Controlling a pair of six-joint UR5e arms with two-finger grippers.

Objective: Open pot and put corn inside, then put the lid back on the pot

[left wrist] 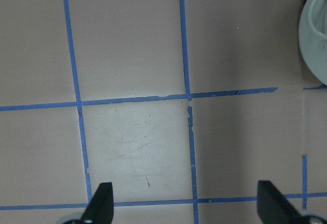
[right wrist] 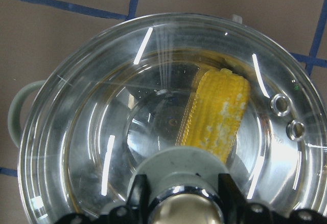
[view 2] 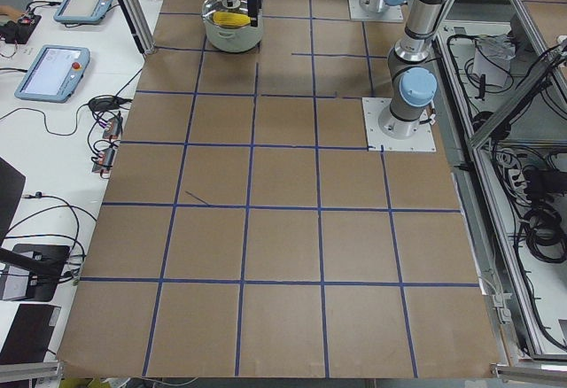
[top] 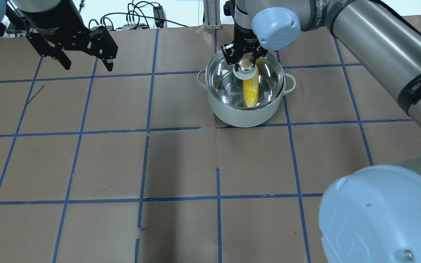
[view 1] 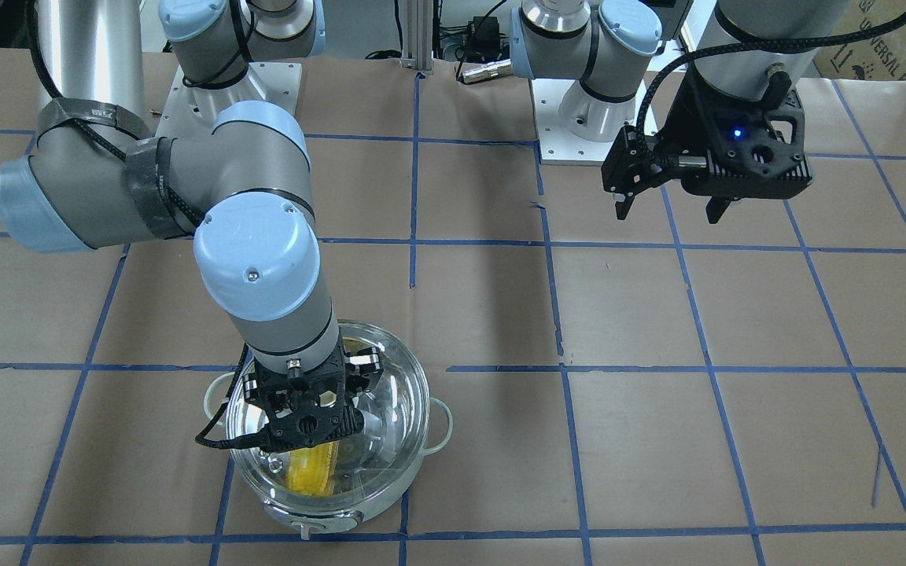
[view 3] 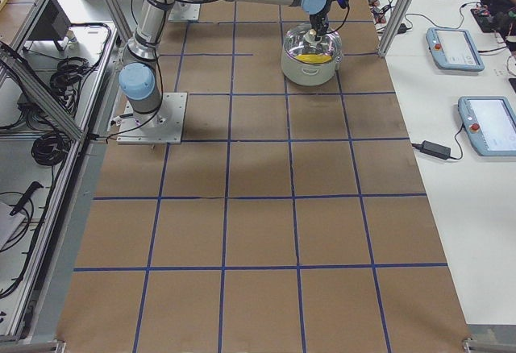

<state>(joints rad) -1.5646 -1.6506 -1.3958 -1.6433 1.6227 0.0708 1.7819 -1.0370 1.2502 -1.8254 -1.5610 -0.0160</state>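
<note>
A table point(view 2: 283, 255) covered in brown paper fills the exterior left view, divided into squares by blue tape lines point(top: 86, 200). At 9 o'clock in that view runs a white bench point(view 2: 62, 122) carrying two grey tablets point(view 2: 51, 72) and loose cables point(view 2: 106, 104). An aluminium post point(view 2: 133, 7) rises at 11 o'clock. At 3 o'clock, a framed bay point(view 2: 523, 184) holds cable bundles. The light is even, the shadows soft.

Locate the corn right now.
Overhead view, just right of centre near the top: the corn lies inside the pot, under the glass lid, directly below the right tool.
</note>
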